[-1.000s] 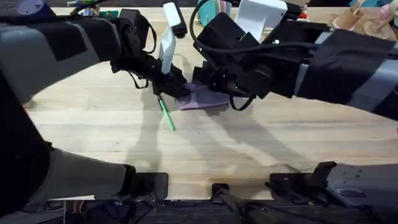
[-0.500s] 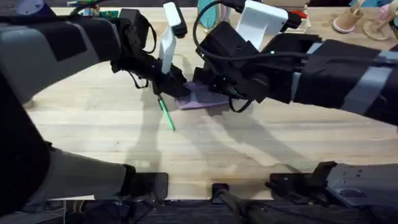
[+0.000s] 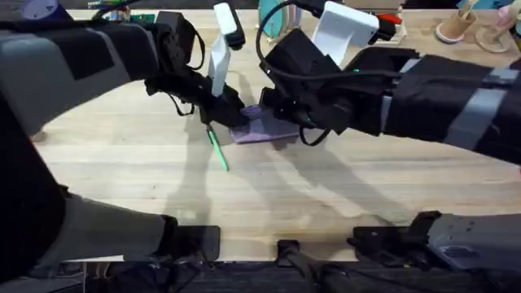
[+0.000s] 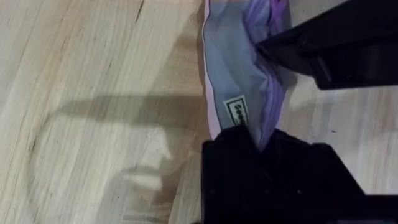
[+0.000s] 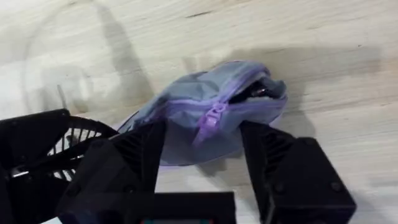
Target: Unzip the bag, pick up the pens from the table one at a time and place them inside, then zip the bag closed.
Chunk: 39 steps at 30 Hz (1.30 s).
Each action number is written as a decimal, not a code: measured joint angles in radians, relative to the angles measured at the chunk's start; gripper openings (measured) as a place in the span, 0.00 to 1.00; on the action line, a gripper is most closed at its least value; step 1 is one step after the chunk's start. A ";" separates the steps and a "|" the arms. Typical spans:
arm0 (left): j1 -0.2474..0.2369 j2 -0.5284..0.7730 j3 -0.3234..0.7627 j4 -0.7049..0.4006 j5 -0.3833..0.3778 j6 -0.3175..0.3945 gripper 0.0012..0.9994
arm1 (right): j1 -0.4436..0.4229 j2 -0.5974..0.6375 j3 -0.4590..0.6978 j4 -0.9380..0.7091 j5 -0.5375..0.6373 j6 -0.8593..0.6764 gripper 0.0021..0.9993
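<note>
Here is the bag [image 3: 262, 128], lilac and crumpled, out on the far middle of the table [image 3: 342, 195], and both arms meet over it. In the right wrist view its zipper pull [image 5: 210, 116] hangs between our right gripper [image 5: 202, 146] fingers, which stand spread on either side of the fabric and are not yet closed on it; beyond the pull the mouth gapes a little, with something dark inside that we cannot name. So we judge the opening part done, and that gripper is lined up on the pull to run it further. On the left end, our left gripper [image 4: 258, 140] has its jaws pressed onto the pouch's end by the small white label [image 4: 236, 112], pinching the cloth, and that makes sense: soft fabric would slide along with the zipper unless one end is anchored. Just near-left of the bag lies the green pen [image 3: 218, 150], flat on the planks, slanting toward us, its far end under the left arm's fingers, within easy reach for when the mouth is wide enough. The darker pen we cannot pick out.
</note>
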 joint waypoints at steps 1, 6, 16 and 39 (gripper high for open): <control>0.000 0.000 0.000 0.000 0.000 0.000 0.04 | -0.001 0.000 0.000 0.000 0.000 0.000 0.72; 0.000 0.000 0.000 -0.001 0.000 0.000 0.04 | -0.006 0.000 -0.007 -0.012 0.011 0.002 0.45; 0.000 0.000 0.000 -0.002 0.000 0.000 0.04 | -0.028 0.000 -0.032 -0.005 0.021 0.033 0.20; 0.000 0.000 0.000 -0.005 0.004 0.000 0.04 | -0.033 -0.157 -0.050 -0.010 0.003 0.036 0.03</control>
